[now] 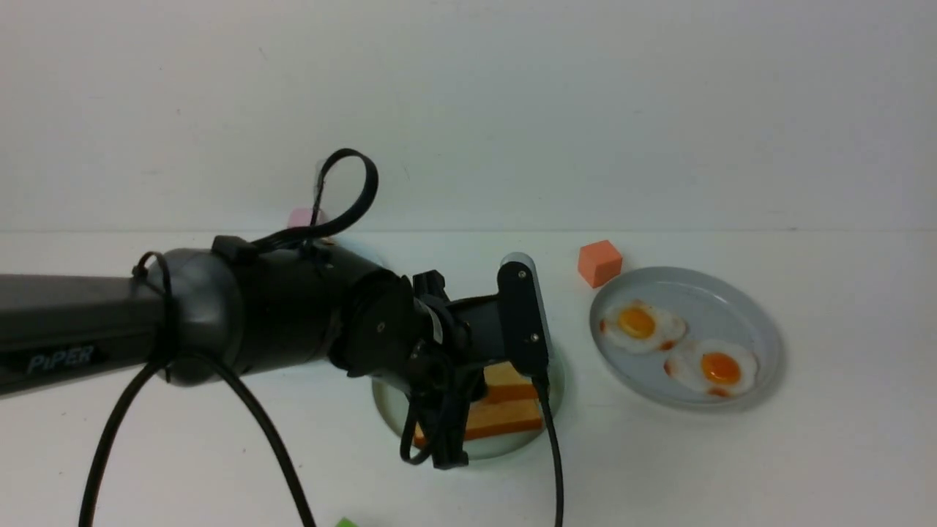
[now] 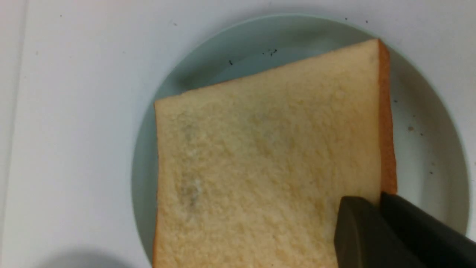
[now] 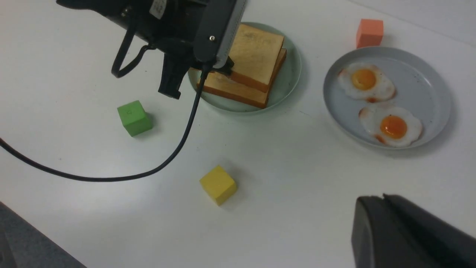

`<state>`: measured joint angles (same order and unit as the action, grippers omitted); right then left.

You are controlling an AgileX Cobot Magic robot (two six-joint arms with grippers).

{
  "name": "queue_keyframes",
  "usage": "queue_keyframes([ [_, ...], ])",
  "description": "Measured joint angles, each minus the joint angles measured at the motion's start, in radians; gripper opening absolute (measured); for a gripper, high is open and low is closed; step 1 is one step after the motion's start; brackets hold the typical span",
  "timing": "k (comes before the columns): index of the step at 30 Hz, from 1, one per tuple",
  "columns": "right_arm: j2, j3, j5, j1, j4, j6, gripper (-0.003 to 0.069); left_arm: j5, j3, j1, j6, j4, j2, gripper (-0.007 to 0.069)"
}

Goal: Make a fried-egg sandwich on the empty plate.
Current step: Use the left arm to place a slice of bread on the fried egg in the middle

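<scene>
The mint-green plate (image 3: 290, 78) (image 2: 427, 123) carries two toast slices. The lower slice (image 3: 230, 89) lies flat on it. The upper slice (image 2: 267, 149) (image 3: 256, 52) rests askew on top, and my left gripper (image 2: 379, 197) is shut on its crusted edge. No egg shows between the slices. Two fried eggs (image 1: 640, 324) (image 1: 716, 366) lie on a blue-grey plate (image 1: 732, 300) to the right. My right gripper (image 3: 383, 197) hangs shut and empty above the near right of the table, out of the front view.
An orange cube (image 1: 599, 262) stands behind the egg plate. A green cube (image 3: 134, 117) and a yellow cube (image 3: 218, 184) sit on the near table. The left arm's black cable (image 3: 174, 149) trails across the table. A pink object (image 1: 304, 217) shows behind the left arm.
</scene>
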<state>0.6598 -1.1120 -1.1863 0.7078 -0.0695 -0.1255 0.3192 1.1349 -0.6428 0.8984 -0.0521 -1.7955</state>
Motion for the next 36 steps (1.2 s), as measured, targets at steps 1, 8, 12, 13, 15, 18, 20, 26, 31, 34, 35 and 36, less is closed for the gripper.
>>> queue_keyframes([
  [1,0.000,0.000,0.000,0.000,0.001,0.000,0.0047,0.000,0.000,0.000,0.000,0.000,0.000,0.0038],
  [8,0.000,0.000,0.000,0.000,0.007,0.000,0.0052,0.009,0.000,0.000,0.029,-0.024,-0.026,0.0036],
  [12,0.000,0.000,0.000,0.000,0.015,0.000,0.0053,0.006,0.000,0.000,0.030,-0.025,-0.045,0.0036],
  [13,0.000,0.000,0.000,0.000,0.019,0.000,0.0054,0.006,0.000,0.000,0.030,-0.025,-0.048,0.0036],
  [15,0.000,0.000,0.000,0.000,0.024,0.000,0.0055,0.005,0.000,0.000,0.030,-0.025,-0.049,0.0036],
  [18,0.000,0.000,0.000,0.000,0.026,0.000,0.0057,0.005,0.000,0.000,0.030,-0.025,-0.050,0.0036],
  [20,0.000,0.000,0.000,0.000,0.026,0.000,0.0057,0.005,0.000,0.000,0.030,-0.025,-0.050,0.0036],
  [26,0.000,0.000,0.000,0.000,0.028,0.000,0.0057,0.005,0.000,0.000,0.030,-0.025,-0.050,0.0057],
  [31,0.000,0.000,0.000,0.000,0.029,0.000,0.0056,0.032,0.000,0.000,0.030,-0.025,-0.050,0.0195],
  [34,0.000,0.000,0.000,0.000,0.029,0.000,0.0056,0.061,0.000,0.000,0.028,-0.026,-0.039,0.0293],
  [35,0.000,0.000,0.000,0.000,0.029,0.000,0.0056,0.067,0.000,0.000,0.019,-0.031,-0.030,0.0321],
  [36,0.000,0.000,0.000,0.000,0.029,0.000,0.0056,0.071,0.000,0.000,0.007,-0.035,-0.019,0.0347],
])
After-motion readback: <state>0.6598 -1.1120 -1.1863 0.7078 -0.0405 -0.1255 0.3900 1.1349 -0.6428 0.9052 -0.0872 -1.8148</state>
